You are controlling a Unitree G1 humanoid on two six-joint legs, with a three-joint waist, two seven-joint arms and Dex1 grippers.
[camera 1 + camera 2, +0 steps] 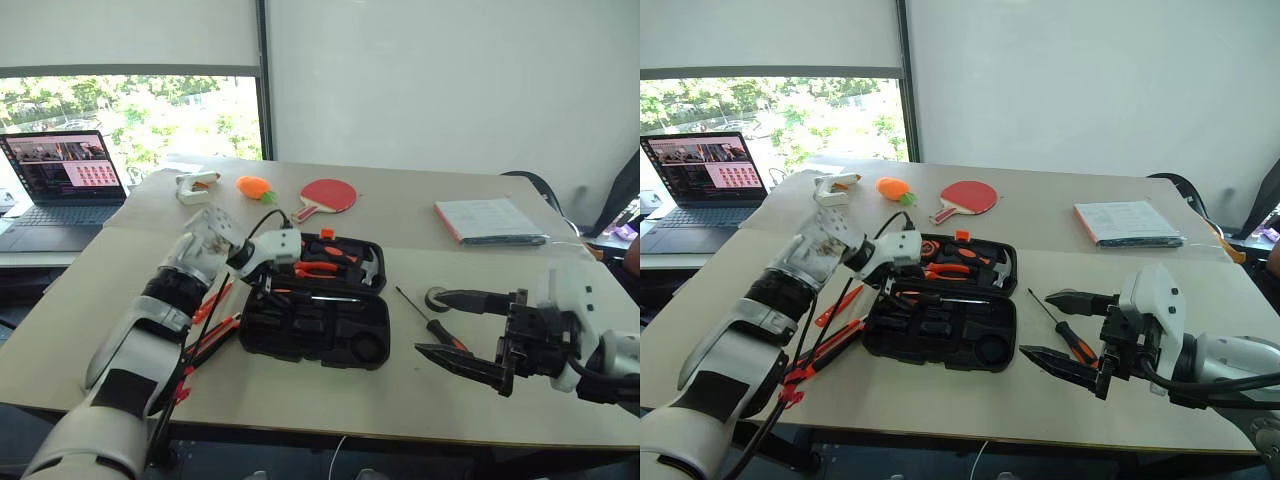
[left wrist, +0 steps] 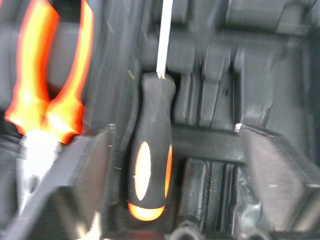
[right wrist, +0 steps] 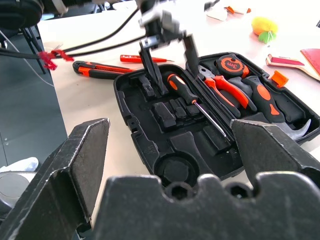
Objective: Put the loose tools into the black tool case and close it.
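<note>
The black tool case (image 1: 315, 320) lies open on the table (image 1: 300, 395), its two halves spread flat. The lid half, farther from the robot, carries orange-handled pliers (image 3: 227, 87), a hammer (image 3: 267, 102) and a round tape measure (image 3: 231, 63); the mark on the tape measure's face reads '3m'. No other writing on the case or tools is legible.

One black-and-orange screwdriver (image 3: 182, 90) lies in the case's near half, close to the hinge line, long axis running roughly along the hinge, handle toward the case's left end, shaft pointing toward its right end. The left gripper (image 3: 167, 55) hovers directly above this handle; its fingers (image 2: 82, 170) stand apart on either side of the handle, and no contact shows.

Left of the case, on the table, lie the long utility knife (image 3: 97, 71) and the small all-orange screwdriver (image 3: 137, 59), both lengthwise toward the case. Right of the case lies a second black-and-orange screwdriver (image 1: 432, 322), shaft pointing away from the robot and left. The dark tape roll (image 1: 437, 298) sits just beyond it.

The right gripper (image 1: 465, 330) hovers right of the case, jaws spread wide and empty, the second screwdriver below them.

Beyond the case lie a red paddle (image 1: 327, 195) and a booklet (image 1: 488, 220); a laptop (image 1: 62, 175) stands far left.
</note>
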